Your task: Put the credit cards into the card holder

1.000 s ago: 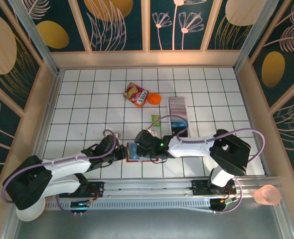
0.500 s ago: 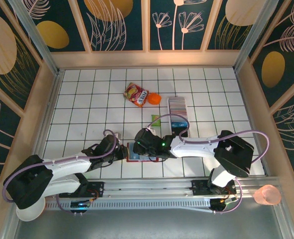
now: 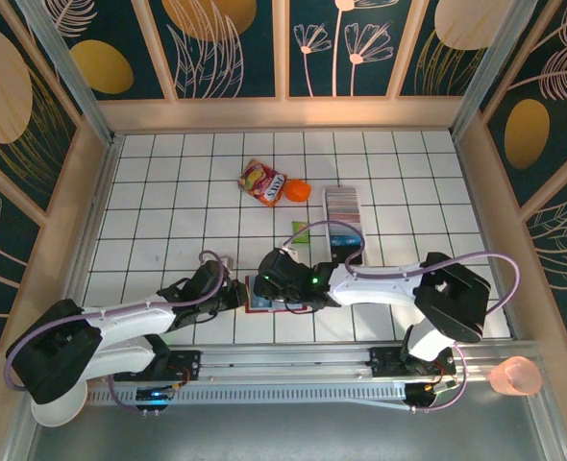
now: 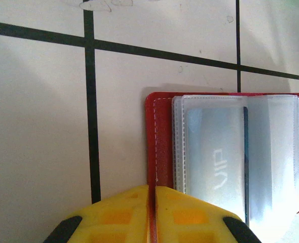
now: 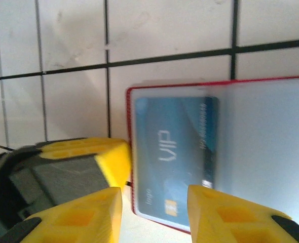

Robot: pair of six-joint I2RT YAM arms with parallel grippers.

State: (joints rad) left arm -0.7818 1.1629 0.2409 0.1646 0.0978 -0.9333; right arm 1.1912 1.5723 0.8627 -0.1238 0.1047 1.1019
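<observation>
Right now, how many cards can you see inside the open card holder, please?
1: a blue VIP card in the red card holder, at the end that the left gripper pinches. Others may be hidden under the cloudy sleeves.

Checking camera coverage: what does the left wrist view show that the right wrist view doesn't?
Left wrist: left gripper pinched shut on the card holder's red edge; clear sleeves over the VIP card. Right wrist: right gripper, fingers apart over that card's blue face and gold chip. Both: the open holder holding the card, on the gridded table.
</observation>
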